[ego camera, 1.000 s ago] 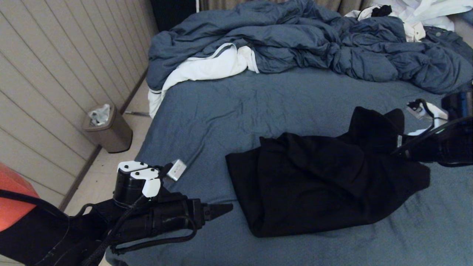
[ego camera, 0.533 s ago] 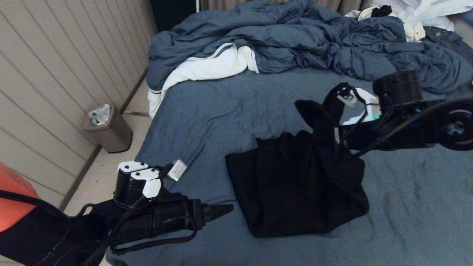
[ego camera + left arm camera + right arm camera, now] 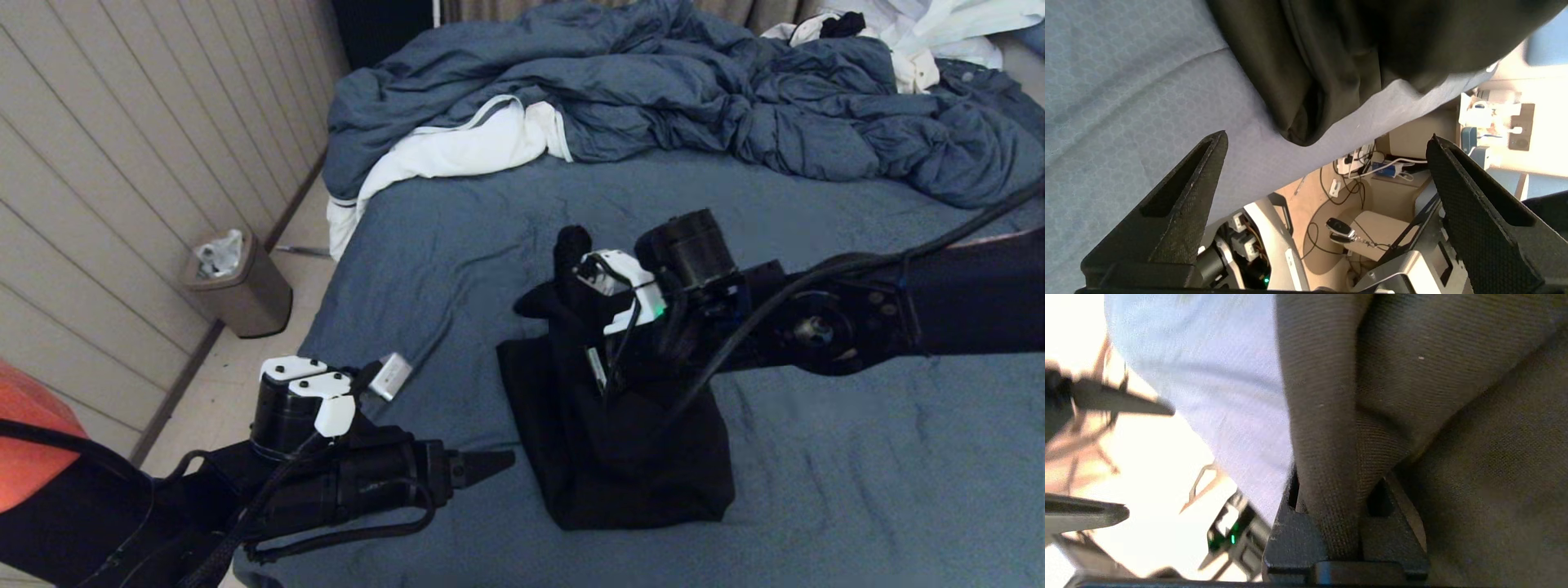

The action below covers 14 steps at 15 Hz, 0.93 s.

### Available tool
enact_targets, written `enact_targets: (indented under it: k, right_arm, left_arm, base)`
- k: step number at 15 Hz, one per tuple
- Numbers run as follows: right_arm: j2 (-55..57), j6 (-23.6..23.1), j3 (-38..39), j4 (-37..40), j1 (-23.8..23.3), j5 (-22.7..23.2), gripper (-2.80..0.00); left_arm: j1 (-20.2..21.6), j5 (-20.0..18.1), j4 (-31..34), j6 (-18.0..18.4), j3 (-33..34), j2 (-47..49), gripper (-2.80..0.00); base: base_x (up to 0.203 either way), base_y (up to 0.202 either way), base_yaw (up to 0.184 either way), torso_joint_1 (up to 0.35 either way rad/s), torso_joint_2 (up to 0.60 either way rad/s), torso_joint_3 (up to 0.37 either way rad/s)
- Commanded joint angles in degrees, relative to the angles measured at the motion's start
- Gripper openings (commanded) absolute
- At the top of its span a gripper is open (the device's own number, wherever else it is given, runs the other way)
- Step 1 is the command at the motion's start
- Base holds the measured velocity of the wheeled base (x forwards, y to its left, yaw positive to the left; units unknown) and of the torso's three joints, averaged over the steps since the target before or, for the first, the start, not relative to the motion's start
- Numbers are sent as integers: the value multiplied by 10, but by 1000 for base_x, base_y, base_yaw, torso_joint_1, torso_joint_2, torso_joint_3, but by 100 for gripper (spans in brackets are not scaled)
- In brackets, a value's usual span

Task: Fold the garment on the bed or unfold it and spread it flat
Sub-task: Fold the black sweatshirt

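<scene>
Garment [image 3: 645, 457] is black, bunched in a partly folded heap on the bed [image 3: 857, 474], near the front edge and roughly centre of the head view. One flap is lifted off the heap and stands up at its far-left side.

Right gripper [image 3: 571, 269] is over the far part of the heap, arm reaching in from the right. Fingers [image 3: 1294, 535] clenched on a pinched fold of the black fabric; right wrist view shows the cloth squeezed between both pads and running away from them.

Left gripper [image 3: 490, 465] is parked low at the bed's front-left edge, just beside the garment's near-left corner, not touching it. Fingers [image 3: 1180, 208] spread wide, nothing between them; left wrist view shows the garment's folded edge [image 3: 1306, 102] lying on the sheet ahead of the tips.

Duvet [image 3: 653, 90] is crumpled along the far side of the bed, well apart from the garment. Bin [image 3: 237, 286] on the floor to the left, by the wall.
</scene>
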Motion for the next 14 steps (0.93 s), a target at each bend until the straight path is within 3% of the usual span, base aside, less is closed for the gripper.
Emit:
enact_targets:
  k: [1, 6, 11, 14]
  right_arm:
    - [28, -2, 3, 1, 24, 1, -280]
    - [55, -16, 8, 4, 56, 0, -280]
    - [65, -15, 12, 3, 59, -54, -280]
    - [57, -15, 15, 2, 59, -54, -280]
  left_arm:
    - [0, -1, -3, -2, 0, -3, 0]
    - [-4, -2, -3, -1, 3, -5, 0]
    - [-4, -3, -3, -2, 4, -6, 0]
    - [-5, -2, -3, -2, 4, -7, 0]
  base:
    - [0, 0, 0, 0, 0, 0]
    - [0, 0, 0, 0, 0, 0]
    - [0, 0, 0, 0, 0, 0]
    - [0, 0, 0, 0, 0, 0]
